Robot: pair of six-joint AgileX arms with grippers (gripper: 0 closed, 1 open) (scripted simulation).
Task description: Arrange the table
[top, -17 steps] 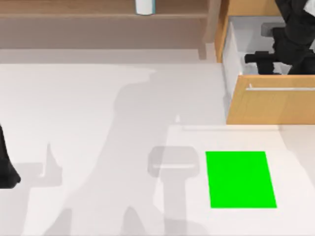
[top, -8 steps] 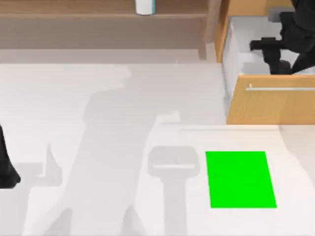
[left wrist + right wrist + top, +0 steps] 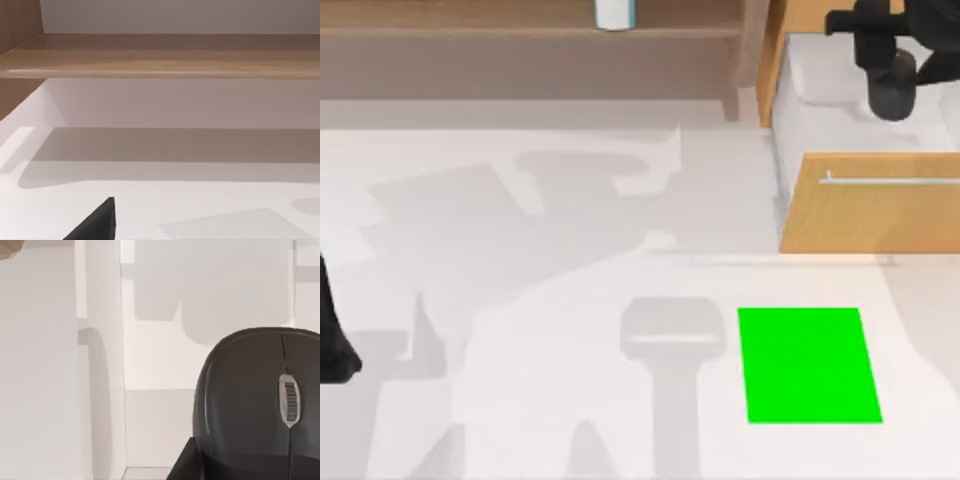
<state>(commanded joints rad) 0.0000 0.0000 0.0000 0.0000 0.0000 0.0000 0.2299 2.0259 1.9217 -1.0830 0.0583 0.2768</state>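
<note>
The white table (image 3: 520,250) spreads across the top view, with a bright green pad (image 3: 808,365) lying on it at the front right. At the back right, over the open drawer (image 3: 840,110), my right gripper (image 3: 882,50) is shut on a dark grey computer mouse (image 3: 893,90) and holds it clear of the drawer floor. In the right wrist view the mouse (image 3: 255,400) hangs close, scroll wheel showing, with the white drawer interior (image 3: 160,365) behind it. My left arm (image 3: 332,340) is parked at the table's left edge.
The light-wood drawer cabinet has a front panel (image 3: 875,215) with a metal bar handle (image 3: 890,181) that juts onto the table. A brown wooden shelf (image 3: 520,30) runs along the back, with a white and blue cup (image 3: 616,14) on it. The shelf board (image 3: 160,55) also crosses the left wrist view.
My right gripper has lifted the mouse up out of the drawer and toward the back. The arm's shadow on the table has shifted. The left arm has stayed still.
</note>
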